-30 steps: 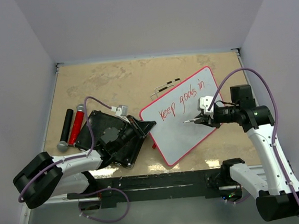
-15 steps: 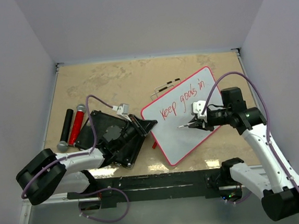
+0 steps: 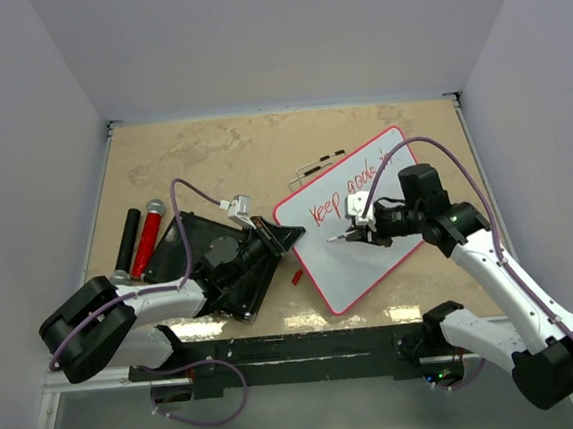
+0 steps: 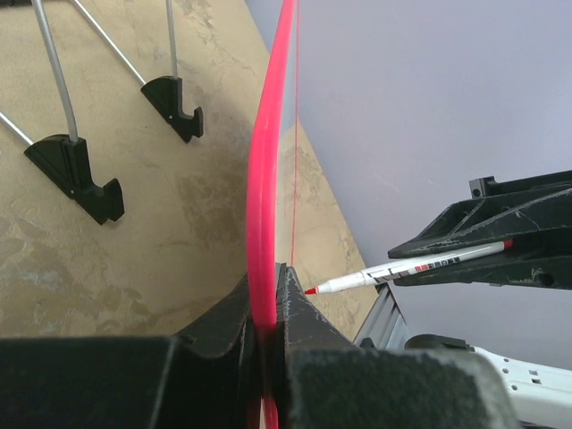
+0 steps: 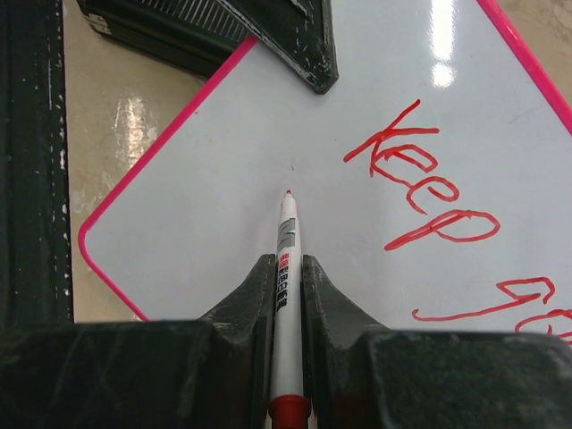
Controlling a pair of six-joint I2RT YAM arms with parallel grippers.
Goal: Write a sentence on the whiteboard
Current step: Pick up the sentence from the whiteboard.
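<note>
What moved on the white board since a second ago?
The right gripper, shut on the red marker, slid left across the whiteboard to just below "Keep". No new words joined the sentence. The left gripper stayed clamped on the board's edge.

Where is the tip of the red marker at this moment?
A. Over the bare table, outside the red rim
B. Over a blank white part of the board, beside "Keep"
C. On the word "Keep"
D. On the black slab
B: the marker gripped in the right pincer ends over bare white whiteboard, clear of the red sentence.
</note>
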